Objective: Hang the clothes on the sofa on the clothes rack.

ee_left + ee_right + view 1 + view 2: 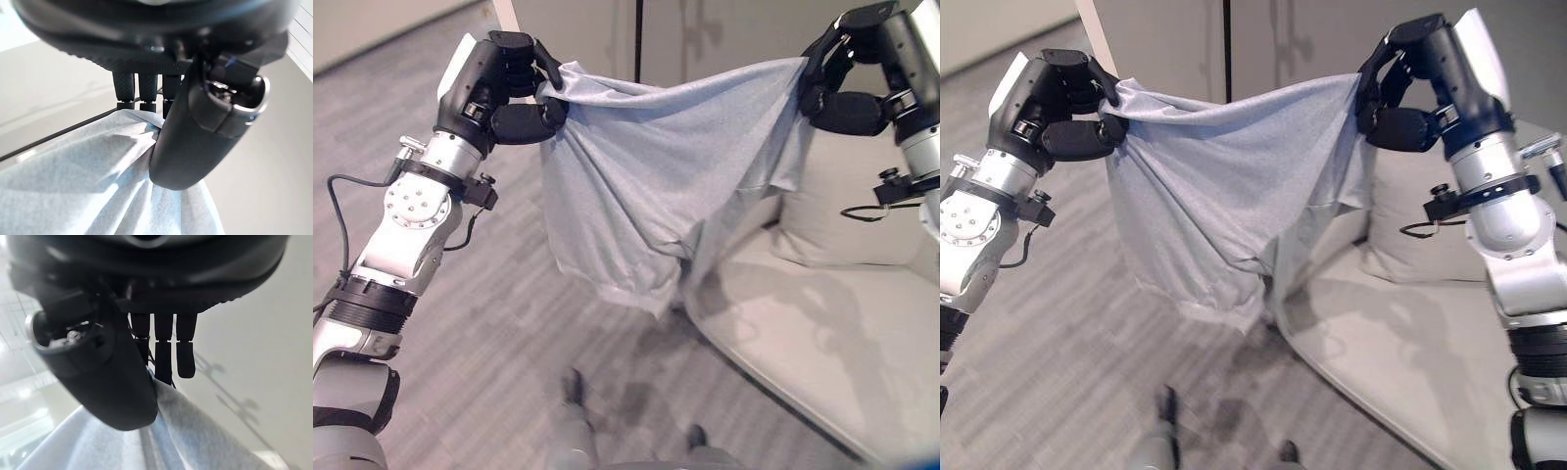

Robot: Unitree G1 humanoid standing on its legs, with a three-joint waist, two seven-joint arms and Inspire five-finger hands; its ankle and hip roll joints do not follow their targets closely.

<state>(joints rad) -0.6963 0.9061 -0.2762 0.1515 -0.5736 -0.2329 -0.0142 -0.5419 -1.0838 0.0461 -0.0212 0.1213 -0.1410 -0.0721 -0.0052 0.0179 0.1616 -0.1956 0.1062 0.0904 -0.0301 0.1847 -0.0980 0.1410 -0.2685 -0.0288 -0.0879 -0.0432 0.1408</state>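
Left eye view: light blue-grey knit cloth garment (646, 186) held up in the upper middle of the frame, stretched between two hands, top edge sagging in a shallow curve, body draped down in loose folds toward the centre. Dark left hand (504, 93) at upper left, fingers and thumb curled tight on one top corner of the garment. Dark right hand (842, 83) at upper right, clamped on the other top corner. Pale grey cushioned sofa (842, 333) across the lower right, with a matching light back cushion (847, 211) behind the garment's right edge. Grey striped carpet floor (499, 333) over the left and lower middle. Thin dark upright pole (637, 39) at top centre, behind the garment.

Right eye view: same garment, hung clear of the sofa seat, lower hem just past the sofa's front edge. Both hands closed on their corners, well apart.

Left wrist view: left hand's thumb (195, 142) pressed on gathered cloth, fingers (142, 90) curled behind it.

Right wrist view: right hand's thumb (115, 391) and fingers (166, 352) pinched on a bunched fold of the garment.
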